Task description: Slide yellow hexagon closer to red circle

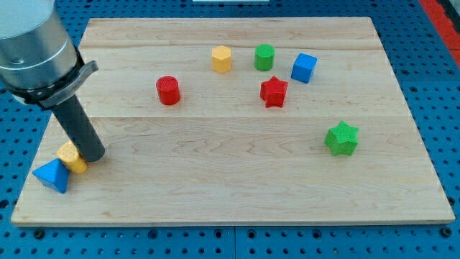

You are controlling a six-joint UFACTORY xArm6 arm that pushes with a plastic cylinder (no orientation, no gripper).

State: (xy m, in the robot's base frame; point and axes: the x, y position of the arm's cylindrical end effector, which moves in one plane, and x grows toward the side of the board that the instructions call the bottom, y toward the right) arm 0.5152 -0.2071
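The yellow hexagon (221, 58) sits near the view's top centre of the wooden board (230, 180). The red circle (168, 90) lies to its lower left, a short gap between them. My tip (92, 152) rests on the board at the view's left, far from both, touching or just beside a second yellow block (71, 157).
A blue triangle block (52, 175) lies at the view's lower left next to the second yellow block. A green circle (264, 56), a blue cube (304, 67) and a red star (273, 91) sit right of the hexagon. A green star (341, 138) lies at the right.
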